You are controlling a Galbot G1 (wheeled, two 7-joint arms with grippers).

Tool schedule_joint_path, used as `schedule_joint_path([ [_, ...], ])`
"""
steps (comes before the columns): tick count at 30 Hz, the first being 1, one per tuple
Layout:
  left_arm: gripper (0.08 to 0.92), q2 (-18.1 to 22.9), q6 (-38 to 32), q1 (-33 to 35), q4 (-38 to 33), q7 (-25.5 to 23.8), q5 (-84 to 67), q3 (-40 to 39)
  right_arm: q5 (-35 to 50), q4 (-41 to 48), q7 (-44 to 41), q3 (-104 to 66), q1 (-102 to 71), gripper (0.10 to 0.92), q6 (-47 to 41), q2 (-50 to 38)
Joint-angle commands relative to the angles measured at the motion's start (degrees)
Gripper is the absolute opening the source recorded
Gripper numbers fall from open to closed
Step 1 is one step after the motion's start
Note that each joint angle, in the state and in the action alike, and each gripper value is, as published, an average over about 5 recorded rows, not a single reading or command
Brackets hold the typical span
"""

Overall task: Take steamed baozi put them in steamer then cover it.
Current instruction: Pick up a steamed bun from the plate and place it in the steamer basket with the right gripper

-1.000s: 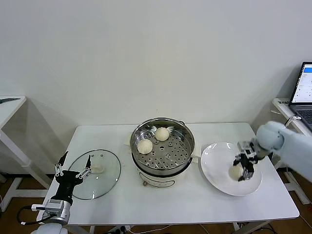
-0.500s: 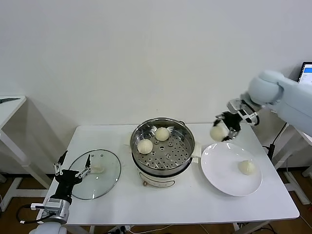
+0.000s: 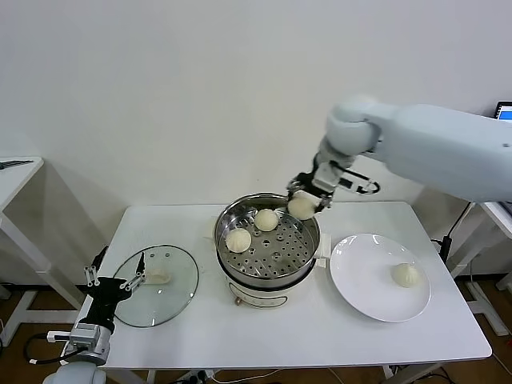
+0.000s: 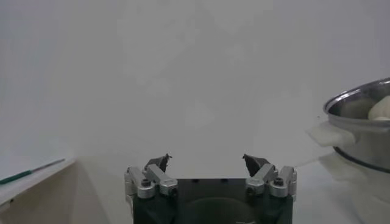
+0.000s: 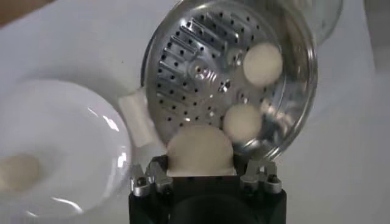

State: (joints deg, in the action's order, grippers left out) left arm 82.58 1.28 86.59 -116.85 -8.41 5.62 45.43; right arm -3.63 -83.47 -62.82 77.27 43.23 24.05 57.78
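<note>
Now my right hand [image 3: 308, 200] carries one baozi [image 3: 302, 207] over the far rim of the steamer [image 3: 267, 240], at about one o'clock, fingers closed on it. Two buns [image 3: 238, 240] already lie on the perforated tray and one [image 3: 406, 275] waits on the plate [image 3: 360, 272]. Next I must lower past the rim into the free near part. My left hand [image 3: 120, 281] hangs wide open by the lid [image 3: 172, 292].

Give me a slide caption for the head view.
Right end effector carries a bun over the steamer.
</note>
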Motion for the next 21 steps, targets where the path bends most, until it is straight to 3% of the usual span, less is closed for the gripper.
schedule_joint_path([
  [1, 0.823, -0.16, -0.17, -0.12, 0.65, -0.2, -0.29, 0.59, -5.33, 0.12, 3.12, 2.8, -1.92, 0.696, 8.8, 9.26],
  [21, 0.823, -0.5, -0.03, -0.72, 1.52, -0.39, -0.6, 1.14, -1.94, -0.51, 2.08, 4.85, -5.79, 0.696, 5.65, 11.63],
])
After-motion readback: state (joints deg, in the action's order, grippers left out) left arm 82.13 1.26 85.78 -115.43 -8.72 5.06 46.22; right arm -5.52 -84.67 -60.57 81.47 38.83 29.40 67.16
